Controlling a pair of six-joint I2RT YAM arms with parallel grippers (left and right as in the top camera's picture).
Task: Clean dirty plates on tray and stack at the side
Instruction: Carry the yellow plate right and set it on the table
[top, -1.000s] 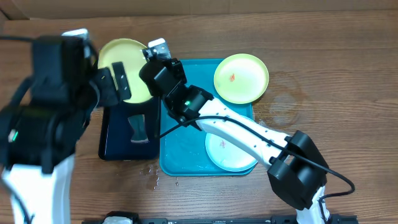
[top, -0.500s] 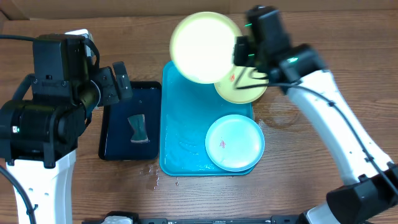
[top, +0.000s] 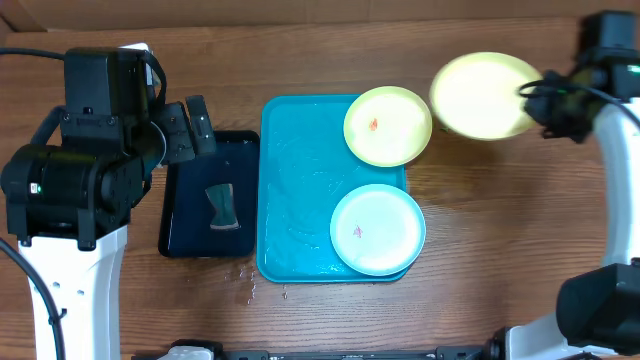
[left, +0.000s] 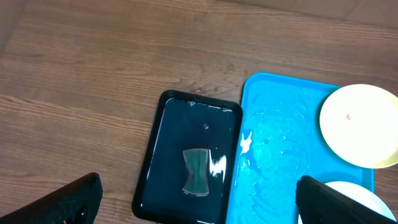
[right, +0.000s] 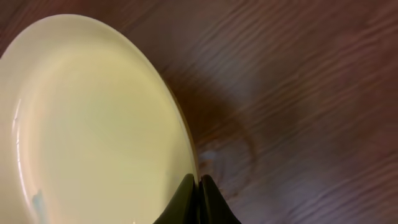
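The turquoise tray lies mid-table. A lime-green plate with a small red smear rests on its far right corner, and a light-blue plate with a red smear sits at its near right. My right gripper is shut on the rim of a second lime-green plate, held in the air over the bare wood right of the tray; the wrist view shows its fingers pinching that plate at the edge. My left gripper hangs open above the dark tray, holding nothing.
A small dark navy tray with a green sponge lies left of the turquoise tray. Water drops mark the wood at the trays' near edge. The table's far edge runs along the top.
My right arm has swung the lime-green plate from above the dark tray, across the turquoise tray, to the right side of the table. The left arm has stayed in place.
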